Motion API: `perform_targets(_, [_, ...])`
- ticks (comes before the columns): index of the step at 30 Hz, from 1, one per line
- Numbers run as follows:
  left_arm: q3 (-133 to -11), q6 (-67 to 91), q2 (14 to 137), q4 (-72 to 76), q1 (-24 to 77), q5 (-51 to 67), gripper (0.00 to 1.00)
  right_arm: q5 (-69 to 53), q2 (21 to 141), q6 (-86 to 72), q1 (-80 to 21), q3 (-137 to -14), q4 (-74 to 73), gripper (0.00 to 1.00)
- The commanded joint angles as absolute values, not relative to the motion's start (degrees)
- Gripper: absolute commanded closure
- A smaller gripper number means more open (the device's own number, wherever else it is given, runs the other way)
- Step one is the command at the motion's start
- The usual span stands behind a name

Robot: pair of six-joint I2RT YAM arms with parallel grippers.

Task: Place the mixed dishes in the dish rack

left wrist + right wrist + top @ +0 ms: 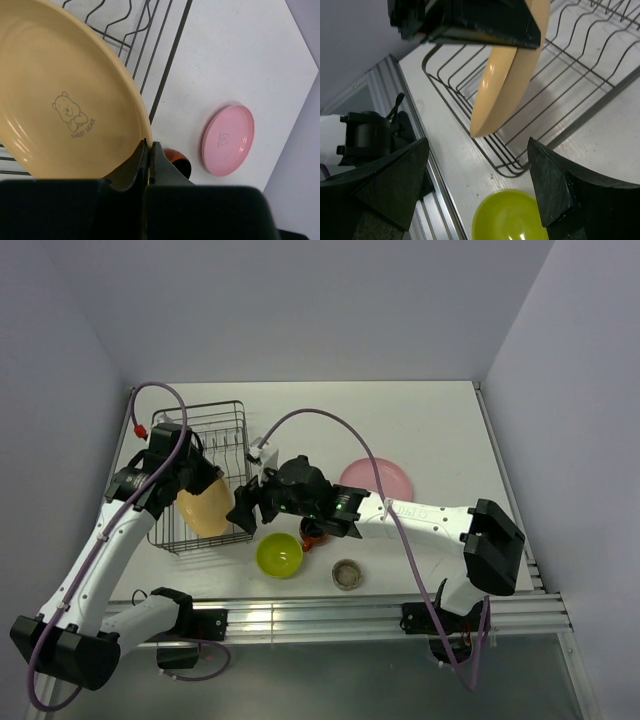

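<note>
1. Nearest the arm bases, the grey-beige cup [347, 573] and the lime-green bowl [279, 554] stand apart on the table [440, 430], both outside the rack. The red-orange mug [313, 533] sits just behind the bowl.
2. The right gripper [245, 508] hovers behind and left of the bowl, beside the rack's near corner. Its jaws are spread wide with nothing between them. Judgement: it is placed either to steady the plate or to go for the bowl; which cannot be told.
3. The left gripper [190, 478] is clenched on the rim of the yellow-orange plate [205, 508], held on edge over the near end of the dish rack [215, 430]. Judgement: the edge-down attitude suits slotting it between the prongs.
4. Farthest, the pink plate [376, 478] lies flat, well to the right of the rack.
5. View differences:
   - The left wrist view alone shows the pinch on the rim and a bear print on the plate.
   - The right wrist view alone shows the plate's lower edge above the wires; contact cannot be confirmed.
   - Only the top view shows the cup.
</note>
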State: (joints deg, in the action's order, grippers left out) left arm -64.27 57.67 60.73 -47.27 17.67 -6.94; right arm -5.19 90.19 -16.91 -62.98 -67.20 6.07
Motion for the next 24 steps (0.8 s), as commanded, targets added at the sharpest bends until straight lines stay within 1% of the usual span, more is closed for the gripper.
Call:
perform_targets(1, [-63.46, 56.6, 57.48, -46.67, 17.84, -2.91, 1.0, -7.9, 92.19, -17.22, -62.93, -70.05, 13.79, 0.14])
perform_targets(5, [-63.81, 56.78, 55.38, -47.37, 17.84, -1.32, 1.0, -9.75, 94.3, -18.45, -63.02, -71.28, 16.52, 0.15])
perform_targets(12, [-65.65, 56.95, 52.04, -49.22, 17.84, 0.53, 1.0, -8.18, 97.73, -18.2, -62.93, -73.47, 16.44, 0.2])
perform_targets(13, [-65.74, 56.87, 51.42, -49.57, 17.84, 1.31, 1.0, -7.91, 98.26, -18.28, -63.02, -74.78, 16.0, 0.32])
perform_targets(14, [-65.74, 56.87, 51.42, -49.57, 17.84, 1.41, 1.0, -7.91, 98.26, -18.28, -63.02, -74.79, 16.0, 0.32])
perform_targets(15, [-65.83, 56.95, 51.24, -49.83, 17.84, 1.32, 1.0, -7.91, 98.35, -18.28, -63.1, -74.97, 16.0, 0.37])
perform_targets(16, [-65.83, 56.78, 50.89, -50.01, 17.84, 1.32, 1.0, -7.82, 98.52, -18.46, -63.02, -75.32, 16.08, 0.45])
perform_targets(18, [-65.83, 56.86, 50.63, -50.01, 17.84, 1.93, 1.0, -7.56, 98.7, -18.37, -63.11, -75.85, 15.56, 0.53])
perform_targets(20, [-65.74, 57.13, 50.19, -49.66, 17.84, 2.81, 1.0, -7.47, 98.88, -18.46, -63.02, -76.2, 15.56, 0.66])
perform_targets(21, [-65.74, 57.22, 50.1, -49.48, 17.84, 3.51, 1.0, -7.38, 98.88, -18.54, -63.02, -76.11, 15.73, 0.73])
perform_targets(22, [-65.83, 57.39, 49.84, -49.48, 17.84, 3.78, 1.0, -7.47, 98.96, -18.63, -63.02, -76.2, 15.82, 0.87])
perform_targets(23, [-65.83, 57.48, 49.75, -49.4, 17.84, 4.04, 1.0, -7.64, 98.96, -18.63, -63.1, -76.29, 15.82, 0.92])
perform_targets(24, [-65.83, 57.48, 49.57, -49.39, 17.84, 4.39, 1.0, -7.82, 99.05, -18.81, -63.11, -76.46, 15.91, 1.0])
